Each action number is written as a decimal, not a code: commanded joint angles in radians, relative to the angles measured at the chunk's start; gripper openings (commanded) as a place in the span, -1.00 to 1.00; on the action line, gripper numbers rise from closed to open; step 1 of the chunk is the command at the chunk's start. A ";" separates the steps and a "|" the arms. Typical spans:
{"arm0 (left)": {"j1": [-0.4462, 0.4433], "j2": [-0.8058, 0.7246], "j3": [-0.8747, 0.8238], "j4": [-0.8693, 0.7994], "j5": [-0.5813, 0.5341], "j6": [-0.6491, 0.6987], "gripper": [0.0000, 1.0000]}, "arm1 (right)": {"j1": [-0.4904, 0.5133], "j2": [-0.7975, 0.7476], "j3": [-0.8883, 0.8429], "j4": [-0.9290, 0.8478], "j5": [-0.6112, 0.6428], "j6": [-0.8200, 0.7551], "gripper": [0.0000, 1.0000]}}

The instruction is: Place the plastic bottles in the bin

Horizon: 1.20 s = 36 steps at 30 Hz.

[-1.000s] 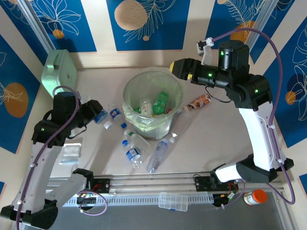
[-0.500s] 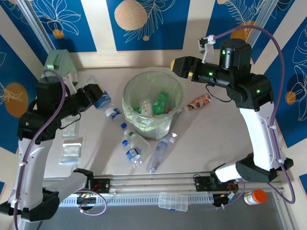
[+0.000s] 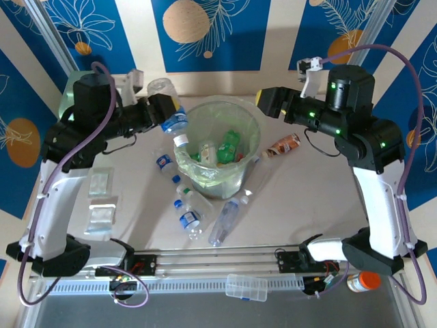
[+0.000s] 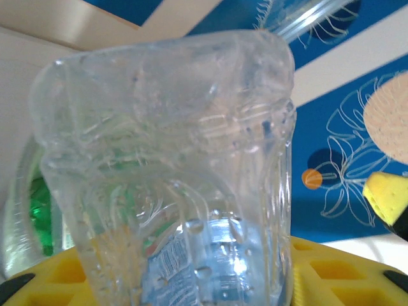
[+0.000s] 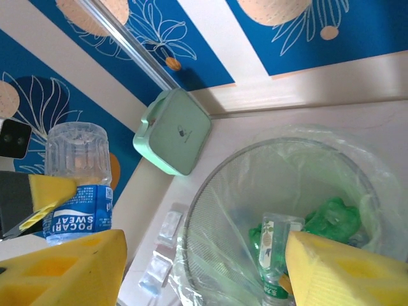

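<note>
Right wrist view makes the Pocari Sweat bottle (image 5: 71, 191) label readable; top view shows left gripper (image 3: 166, 109) clamping it, cap down, at bin (image 3: 217, 184) left rim; right gripper (image 3: 263, 100) gapes, raised near far rim.

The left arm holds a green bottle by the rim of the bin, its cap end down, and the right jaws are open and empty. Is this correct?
Not quite. The bottle in the left gripper is clear with a blue label, not green; the right wrist view shows it. The rest stands: cap end down by the bin rim, right gripper open and empty.
</note>
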 commanded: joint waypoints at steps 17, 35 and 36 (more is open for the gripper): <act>-0.172 0.413 0.159 -0.026 -0.126 0.159 -0.27 | -0.112 -0.195 -0.197 -0.011 0.032 -0.016 0.36; -0.223 0.555 0.092 -0.050 -0.155 0.150 0.62 | -0.093 -0.154 -0.173 -0.017 0.003 0.008 0.36; -0.223 0.541 0.088 -0.048 -0.160 0.147 0.70 | -0.091 -0.149 -0.161 -0.020 0.005 0.009 0.36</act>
